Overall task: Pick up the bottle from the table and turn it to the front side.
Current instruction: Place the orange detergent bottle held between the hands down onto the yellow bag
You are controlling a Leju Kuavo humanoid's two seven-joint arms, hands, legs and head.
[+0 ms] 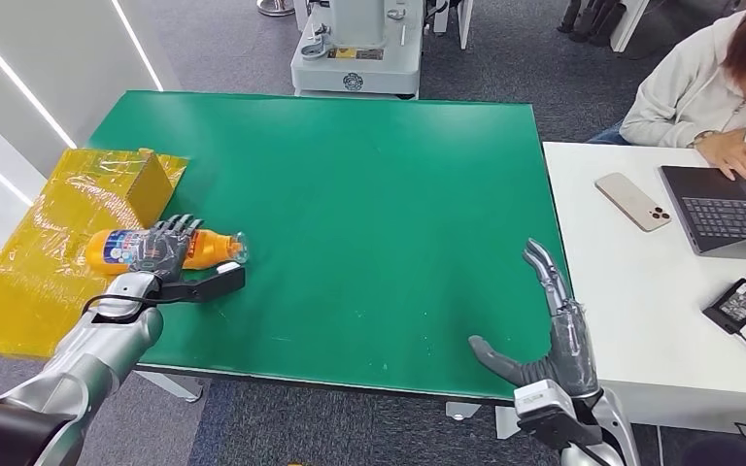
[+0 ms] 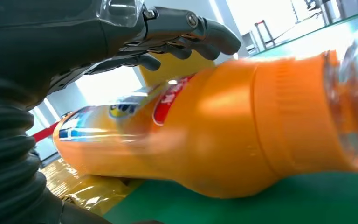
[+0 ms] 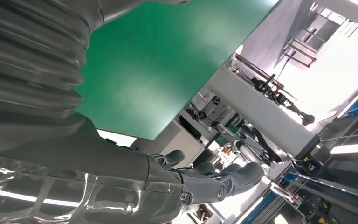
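Note:
An orange drink bottle (image 1: 212, 249) with a blue and yellow label lies on its side at the left edge of the green table (image 1: 369, 214), cap end pointing right. My left hand (image 1: 163, 249) reaches over it, fingers spread above the label and thumb stretched along the table on the near side. In the left wrist view the fingers (image 2: 186, 29) hover over the bottle (image 2: 223, 135) with a gap of light between them. My right hand (image 1: 554, 325) stands open at the table's front right edge, holding nothing; its fingers (image 3: 223, 179) are close together in the right wrist view.
Crinkled yellow wrapping (image 1: 39, 272) with a yellow box (image 1: 151, 183) lies left of the bottle. A white desk (image 1: 641, 291) to the right carries a phone (image 1: 632, 201), a laptop (image 1: 729, 206) and a power adapter (image 1: 736, 303); a person (image 1: 709, 87) sits there. A machine base (image 1: 355, 58) stands beyond the table.

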